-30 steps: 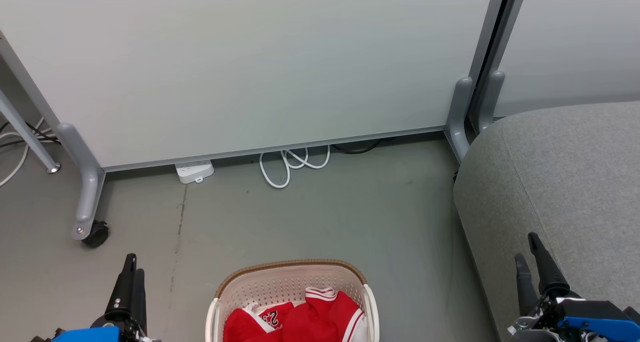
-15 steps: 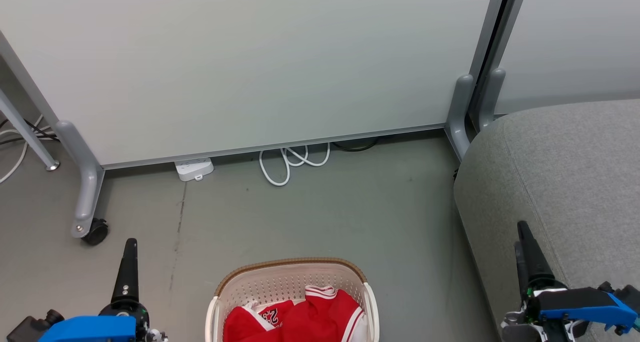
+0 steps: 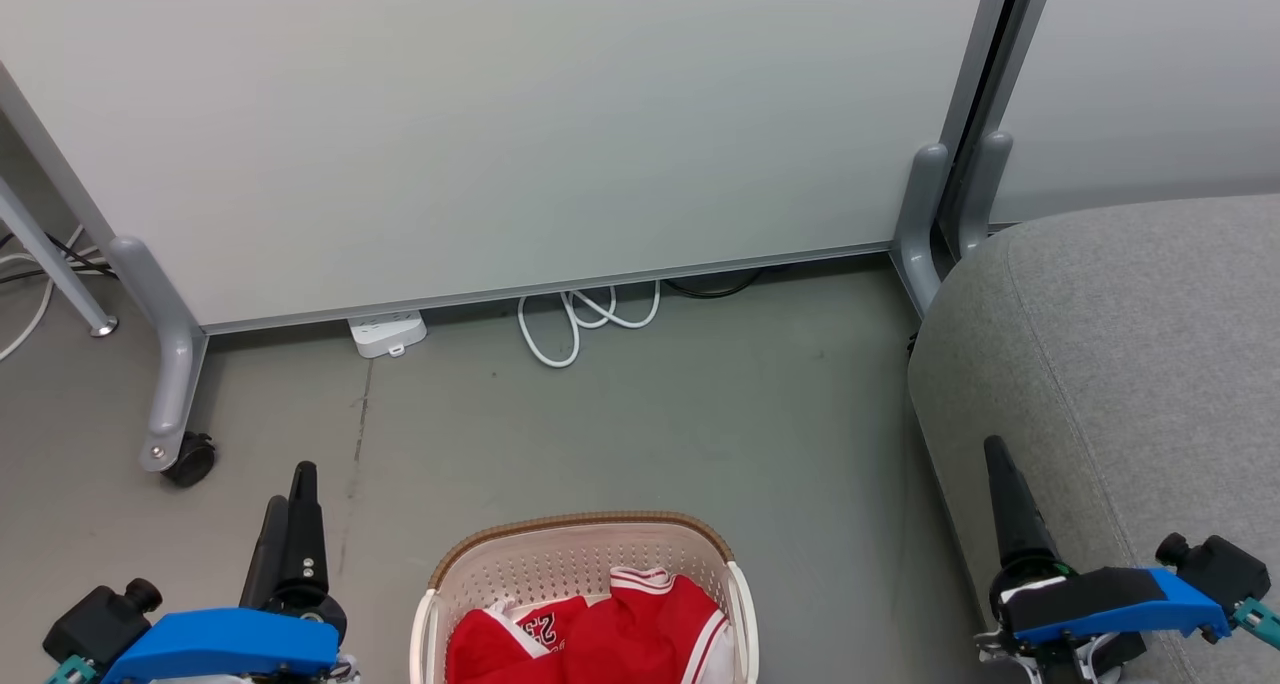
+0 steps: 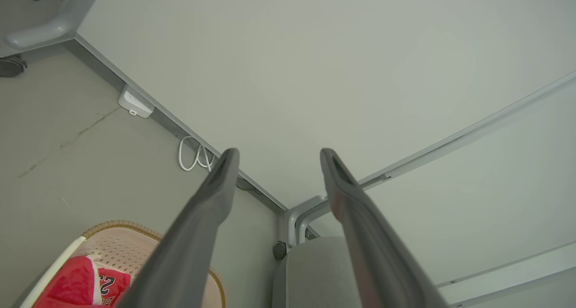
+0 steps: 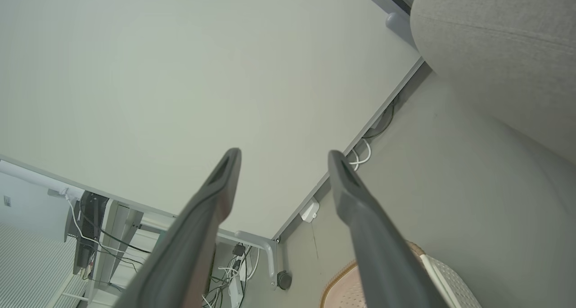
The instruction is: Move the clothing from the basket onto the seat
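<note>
At the far left, a grey metal partition foot with a black castor [image 3: 178, 454] is seen on the grey floor [image 3: 700, 414], and just to its right the left gripper [image 4: 279, 151] is held low over that floor, its two dark fingers spread apart with nothing between them. Behind it, at the base of the pale partition panel [image 3: 500, 114], a white power strip [image 3: 388, 334] and a coiled white cable [image 3: 585, 324] are laid, well apart from the working area. In the middle, the cream-white perforated plastic laundry basket with a brown woven-look rim [image 3: 580, 520] is set on the floor, and the bright red sports garments with white striped trim [image 3: 600, 634] are heaped inside it, one showing white-edged numerals; no piece is gripped or lifted. To the right, across a strip of bare floor, the large grey fabric-upholstered seat with rounded edges [image 3: 1150, 364] is found, and no garment is seen on the part of it that is shown. The right gripper [image 5: 283, 155] is held by the seat's near flank, its fingers likewise parted and holding nothing. The task is judged to be at its very start: every visible garment has yet to be picked up and carried over. Nothing is seen lying between basket and seat; the basket's walls and the seat's rounded flank are judged the only things to be cleared
</note>
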Motion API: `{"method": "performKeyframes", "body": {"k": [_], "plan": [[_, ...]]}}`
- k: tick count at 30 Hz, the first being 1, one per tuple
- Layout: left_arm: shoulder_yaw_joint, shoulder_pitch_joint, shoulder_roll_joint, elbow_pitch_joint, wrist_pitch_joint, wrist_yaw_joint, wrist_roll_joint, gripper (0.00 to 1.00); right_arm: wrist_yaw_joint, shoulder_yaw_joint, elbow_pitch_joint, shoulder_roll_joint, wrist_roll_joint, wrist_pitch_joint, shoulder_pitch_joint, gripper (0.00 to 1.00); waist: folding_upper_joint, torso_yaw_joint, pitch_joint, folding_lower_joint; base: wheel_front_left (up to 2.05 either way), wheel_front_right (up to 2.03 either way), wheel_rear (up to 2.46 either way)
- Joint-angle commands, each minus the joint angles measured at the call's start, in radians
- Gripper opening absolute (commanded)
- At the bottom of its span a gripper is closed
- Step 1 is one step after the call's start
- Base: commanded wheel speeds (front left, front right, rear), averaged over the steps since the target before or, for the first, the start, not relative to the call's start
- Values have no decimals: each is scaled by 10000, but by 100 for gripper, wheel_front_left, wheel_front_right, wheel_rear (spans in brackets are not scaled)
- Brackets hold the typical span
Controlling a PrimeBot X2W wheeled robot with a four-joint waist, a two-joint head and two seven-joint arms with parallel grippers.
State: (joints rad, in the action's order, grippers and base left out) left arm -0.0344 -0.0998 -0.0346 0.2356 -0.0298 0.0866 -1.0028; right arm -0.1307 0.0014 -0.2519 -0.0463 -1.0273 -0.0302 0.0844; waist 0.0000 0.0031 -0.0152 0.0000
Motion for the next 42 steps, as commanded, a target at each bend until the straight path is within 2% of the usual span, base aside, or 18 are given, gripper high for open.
{"method": "performKeyframes", "body": {"k": [1,21,42], "plan": [[30,-283,-103,-108,-100,-20,319,100,0,73,90,-32,322,-92,329,100,0,2,-3,0,0,0,0],[389,-316,-131,19,-771,-83,3003,100,0,499,-258,-39,3000,-766,355,100,0,44,-49,0,0,0,0],[681,-264,-150,239,-1349,-187,5341,100,0,937,-495,-47,5254,-1345,283,100,0,70,8,0,0,0,0]]}}
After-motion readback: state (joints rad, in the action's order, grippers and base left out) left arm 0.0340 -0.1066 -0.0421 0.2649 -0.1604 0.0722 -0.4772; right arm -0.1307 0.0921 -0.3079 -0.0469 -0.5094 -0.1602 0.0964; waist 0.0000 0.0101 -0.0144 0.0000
